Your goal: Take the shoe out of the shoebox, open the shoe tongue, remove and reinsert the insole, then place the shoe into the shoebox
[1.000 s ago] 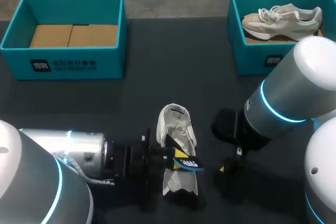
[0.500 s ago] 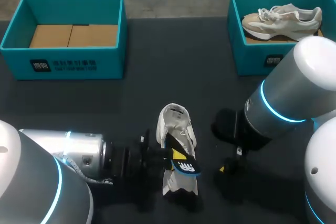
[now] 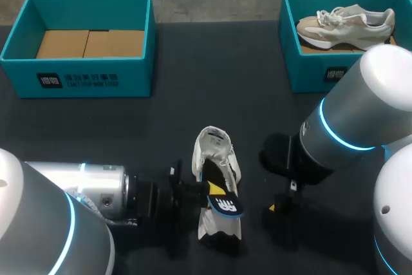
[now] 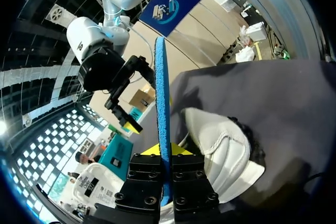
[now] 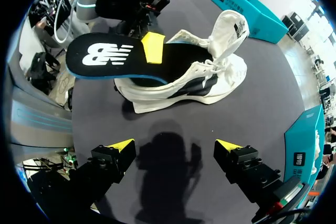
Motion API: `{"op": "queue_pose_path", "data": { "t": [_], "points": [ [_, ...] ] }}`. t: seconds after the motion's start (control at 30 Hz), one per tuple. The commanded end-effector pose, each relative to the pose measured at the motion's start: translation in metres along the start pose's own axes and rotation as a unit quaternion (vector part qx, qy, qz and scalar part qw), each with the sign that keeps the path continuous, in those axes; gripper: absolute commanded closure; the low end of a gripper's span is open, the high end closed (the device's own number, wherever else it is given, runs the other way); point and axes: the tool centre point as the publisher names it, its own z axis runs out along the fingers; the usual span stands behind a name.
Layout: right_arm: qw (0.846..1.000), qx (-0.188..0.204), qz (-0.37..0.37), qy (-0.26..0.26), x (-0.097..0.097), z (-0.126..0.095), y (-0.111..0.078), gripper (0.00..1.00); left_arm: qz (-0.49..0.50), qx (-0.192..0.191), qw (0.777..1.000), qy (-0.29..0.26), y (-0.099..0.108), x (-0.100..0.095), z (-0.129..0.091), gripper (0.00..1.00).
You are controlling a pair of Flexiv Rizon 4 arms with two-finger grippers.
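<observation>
My left gripper (image 3: 214,189) is clamped on the insole (image 5: 121,56), which has one end inside the white shoe (image 3: 215,152) at the table's (image 3: 193,94) 6 o'clock. My right gripper (image 5: 176,145) hangs at the shoe's 3 o'clock with its fingers apart. The shoebox (image 3: 77,78) sits at 10 o'clock.
</observation>
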Motion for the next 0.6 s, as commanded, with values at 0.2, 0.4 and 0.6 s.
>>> {"op": "queue_pose_path", "data": {
  "t": [0.2,0.4,0.6],
  "points": [
    [1.0,-0.001,0.0,-0.001,0.001,0.002,0.0,0.0,0.019,-0.024,1.0,-0.003,0.013,-0.002,0.006,1.0],
    [1.0,-0.001,0.0,-0.001,0.001,0.002,0.0,0.0,0.028,-0.032,0.999,-0.004,0.018,-0.003,0.006,1.0],
    [1.0,-0.001,0.0,-0.001,0.001,0.002,0.0,0.0,0.008,-0.018,1.0,-0.002,0.014,-0.002,0.004,1.0]
  ]
}}
